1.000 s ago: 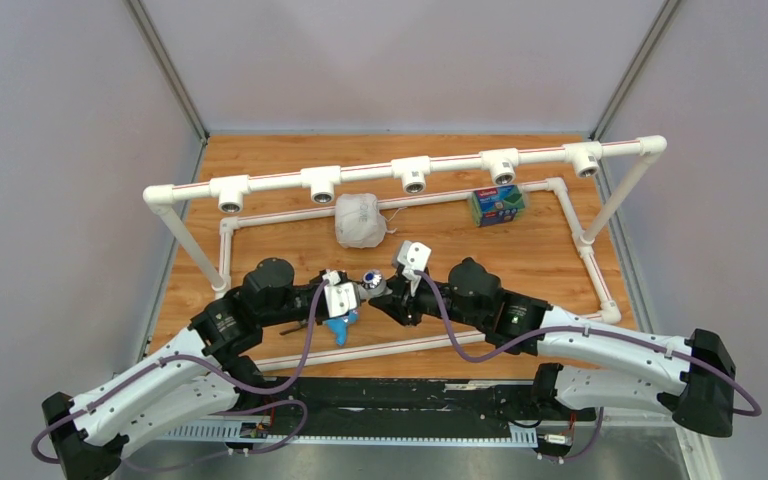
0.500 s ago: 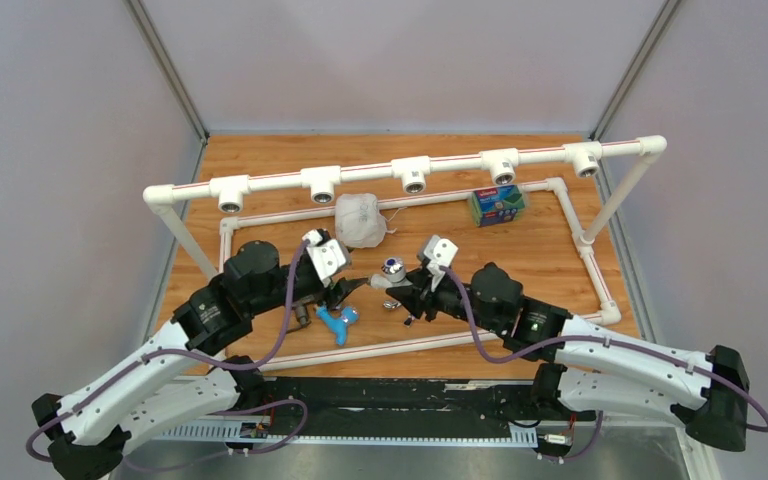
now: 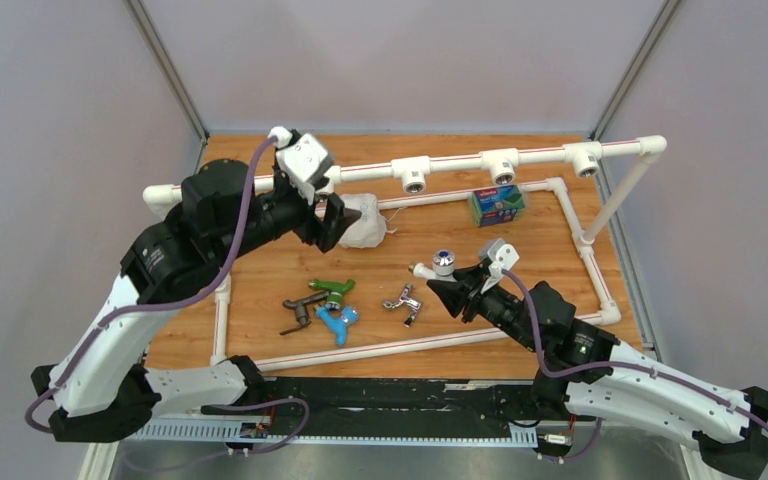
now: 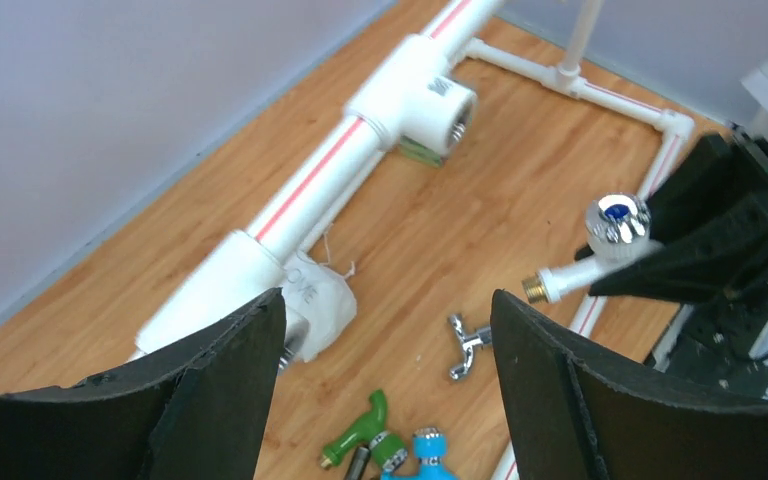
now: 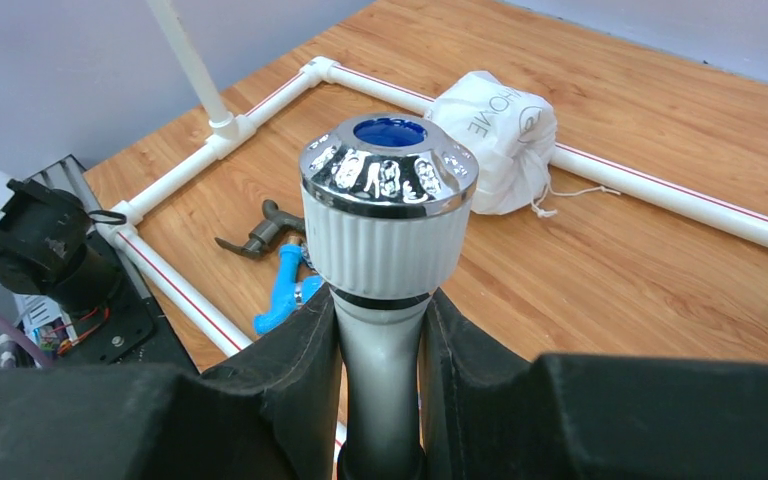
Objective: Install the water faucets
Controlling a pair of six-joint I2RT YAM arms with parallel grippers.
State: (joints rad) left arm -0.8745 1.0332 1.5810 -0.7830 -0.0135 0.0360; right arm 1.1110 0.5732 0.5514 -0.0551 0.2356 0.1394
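Wooden tabletop (image 3: 540, 262), grey walls close on three sides. One white PVC pipe frame (image 3: 545, 154): raised rail across the back, base loop running just inside the table edges. Three threaded sockets show on the rail in the top view; the left arm (image 3: 160, 262) hides the rest. That arm is reared high and reaches over the rail's left half, with the left gripper (image 3: 334, 222) spread wide, nothing in it, hanging just in front of one white bag (image 3: 368, 228). The right arm is stretched low toward centre, and the right gripper (image 5: 382, 345) is clamped on the white faucet (image 3: 442, 264), stem pinched, chrome cap up, clear of the wood. One green sponge pack (image 3: 496, 204) sits back right. Four faucets lie loose at centre-left: green (image 3: 332, 290), dark grey (image 3: 300, 312), blue (image 3: 338, 323), chrome (image 3: 405, 303). Bare wood lies right of centre, inside the loop.
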